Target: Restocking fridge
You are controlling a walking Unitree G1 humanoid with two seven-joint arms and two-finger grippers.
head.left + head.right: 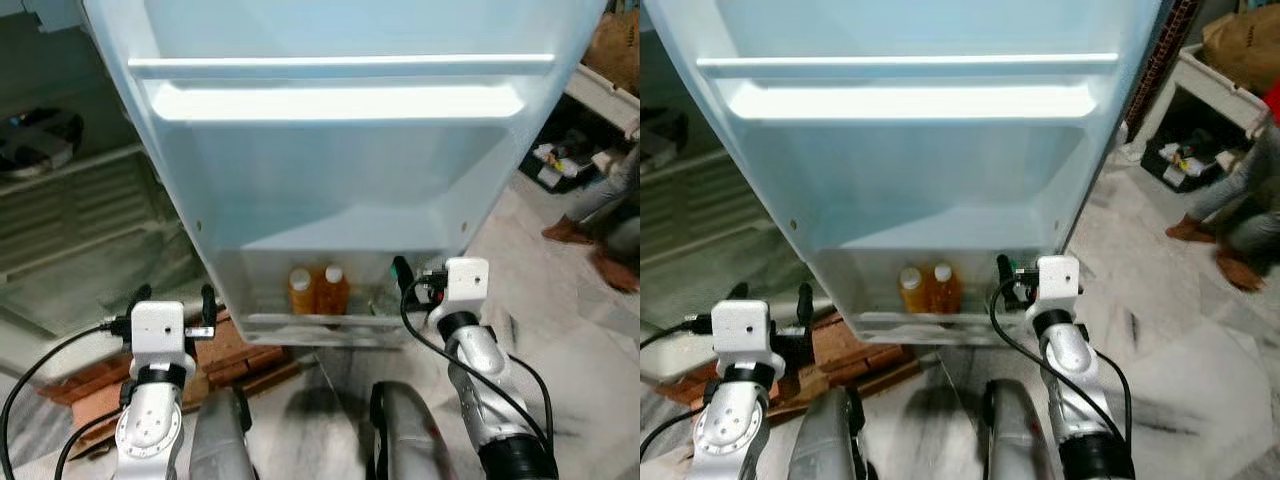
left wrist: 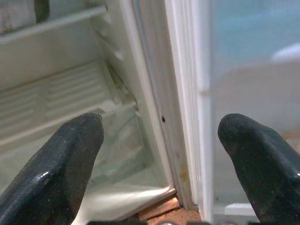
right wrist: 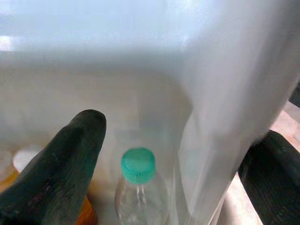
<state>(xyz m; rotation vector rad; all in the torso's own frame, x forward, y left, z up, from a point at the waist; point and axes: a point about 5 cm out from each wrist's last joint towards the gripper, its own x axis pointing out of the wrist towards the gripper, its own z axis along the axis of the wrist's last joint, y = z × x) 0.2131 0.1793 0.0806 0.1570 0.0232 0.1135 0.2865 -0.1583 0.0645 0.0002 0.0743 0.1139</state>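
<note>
Both grippers, right and left, spread; green-capped bottle in door shelf

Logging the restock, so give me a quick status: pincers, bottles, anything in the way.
Left pincer open, idle by fridge door edge. Right pincer open at door bin, above green-capped clear bottle. Two orange bottles already shelved. Bin wall between right fingers.

fridge door – pale blue-white | two bottles – orange, white caps | clear bottle – green ribbed cap | bricks – reddish-brown | floor – white marble, grey-veined
</note>
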